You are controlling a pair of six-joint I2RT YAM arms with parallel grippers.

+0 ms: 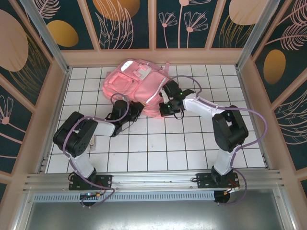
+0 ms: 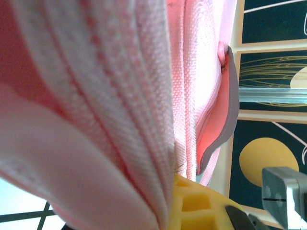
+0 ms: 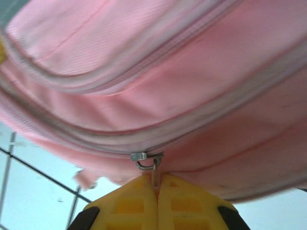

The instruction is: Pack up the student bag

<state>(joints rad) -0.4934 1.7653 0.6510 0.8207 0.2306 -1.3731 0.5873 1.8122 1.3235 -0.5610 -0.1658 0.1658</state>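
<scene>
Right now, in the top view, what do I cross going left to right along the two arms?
In order: left arm's elbow → left gripper → right gripper, shut on the zipper pull of the student bag → right arm's elbow.

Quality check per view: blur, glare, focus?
Top external: sharp and evenly lit, though the silver strips on the large pink fabric backpack glare white. Left wrist: the fabric is too close, smeared out of focus at lower left; the dark wall panels behind look sharper. Right wrist: the metal zipper pull pinched in the right gripper is crisp, the fabric above softens.
</scene>
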